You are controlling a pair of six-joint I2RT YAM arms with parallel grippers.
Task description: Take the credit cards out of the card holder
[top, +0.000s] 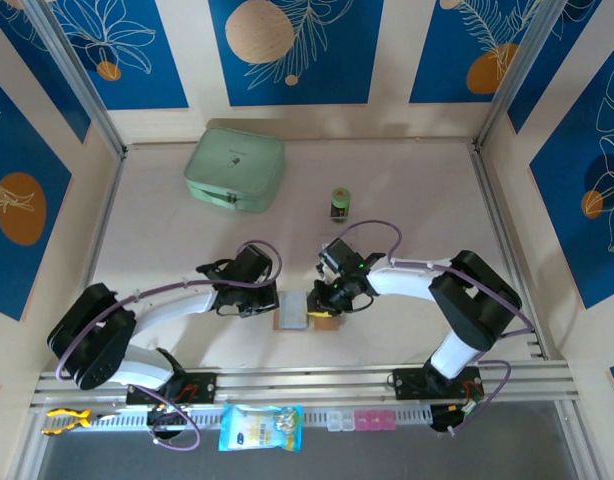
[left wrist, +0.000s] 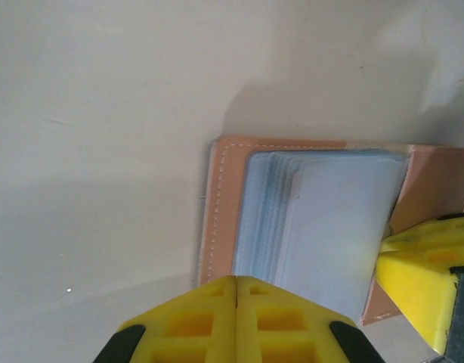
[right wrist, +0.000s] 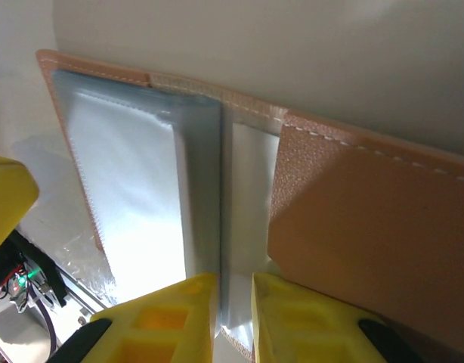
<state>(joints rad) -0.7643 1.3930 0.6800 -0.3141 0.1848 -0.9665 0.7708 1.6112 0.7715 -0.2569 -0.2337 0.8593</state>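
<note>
Two arms meet over the card holder (top: pixel 292 311) in the top external view. It lies open on the table (top: pixel 407 180), near the front edge and about midway across. The left gripper (top: pixel 270 300) is at its left side and the right gripper (top: pixel 315 300) at its right. Well behind it, a mint-green case (top: pixel 235 170) sits toward the back left, and a small green-and-black cylinder (top: pixel 340 204) stands near the middle. On the front rail lie a blue snack packet (top: pixel 260 427) and small clear and pink boxes (top: pixel 357 420).

From the left wrist, the left gripper (left wrist: pixel 236 302) has its yellow fingers pressed flat together with nothing between them, their tips at the near edge of the card holder (left wrist: pixel 217 204). A fanned stack of pale grey-blue sleeves (left wrist: pixel 330 219) lies on the pinkish-brown leather. One yellow finger of the right gripper (left wrist: pixel 421 272) touches the stack's right edge.

From the right wrist, the card holder (right wrist: pixel 368 227) is spread open, with the sleeve stack (right wrist: pixel 134 189) on the left and a leather flap raised on the right. The right gripper (right wrist: pixel 233 318) has its jaws drawn narrow around a thin pale sleeve leaf that runs down into the gap. A yellow finger of the left gripper (right wrist: pixel 5 204) shows at the left edge.
</note>
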